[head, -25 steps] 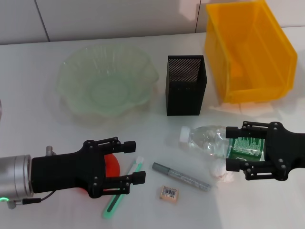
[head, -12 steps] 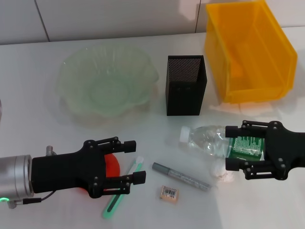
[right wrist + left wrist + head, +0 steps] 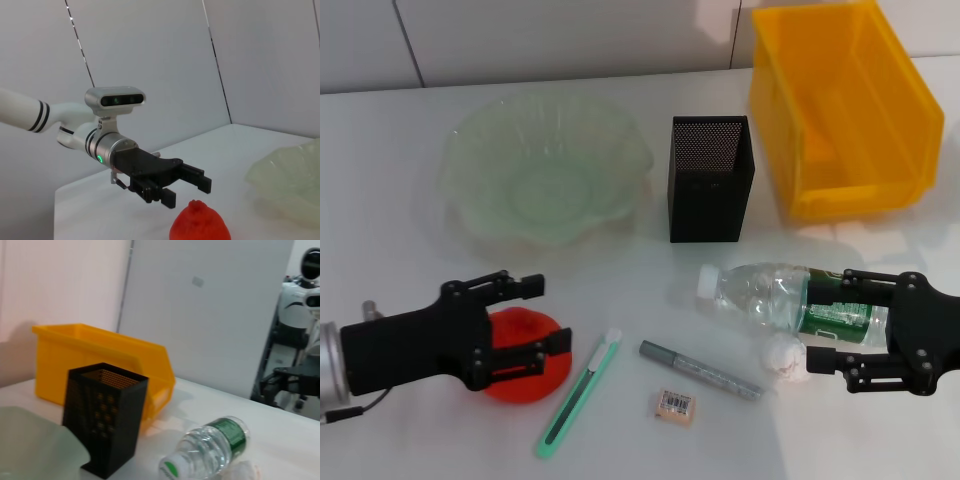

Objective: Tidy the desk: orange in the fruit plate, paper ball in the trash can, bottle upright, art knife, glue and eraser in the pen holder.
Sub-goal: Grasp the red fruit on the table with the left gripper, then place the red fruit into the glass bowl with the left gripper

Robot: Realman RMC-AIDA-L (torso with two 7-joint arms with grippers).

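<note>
On the white desk (image 3: pixel 380 190), the left gripper (image 3: pixel 542 317) sits at about 8 o'clock, fingers spread wide above the round red-orange orange (image 3: pixel 523 341) — open, not closed on it; from the right wrist view the gripper (image 3: pixel 187 189) hangs just behind the fruit (image 3: pixel 200 224) with a gap between them. The right gripper (image 3: pixel 820 318), at about 4 o'clock, has its black fingers spread above and below the green-labelled body of the clear plastic water bottle (image 3: pixel 775 298), which lies on its side with the white cap pointing toward the middle of the desk. Whether those fingers actually press on the bottle cannot be told.

The small crumpled white paper ball (image 3: pixel 780 354) lies just beside the bottle's near side, next to the lower finger. The wide translucent pale-green glass fruit plate (image 3: pixel 545 170) with its ruffled rim stands at 11 o'clock. The square black metal-mesh pen holder (image 3: pixel 710 178) stands upright at 12 o'clock, and the bright yellow-orange plastic trash can (image 3: pixel 845 105) at 2 o'clock.

Along the near edge — around 6 o'clock — lie a pale-green art knife (image 3: pixel 580 392), a grey pen-shaped glue stick (image 3: pixel 700 369) and the small tan eraser (image 3: pixel 674 404) with a barcode sticker, all apart from one another.
</note>
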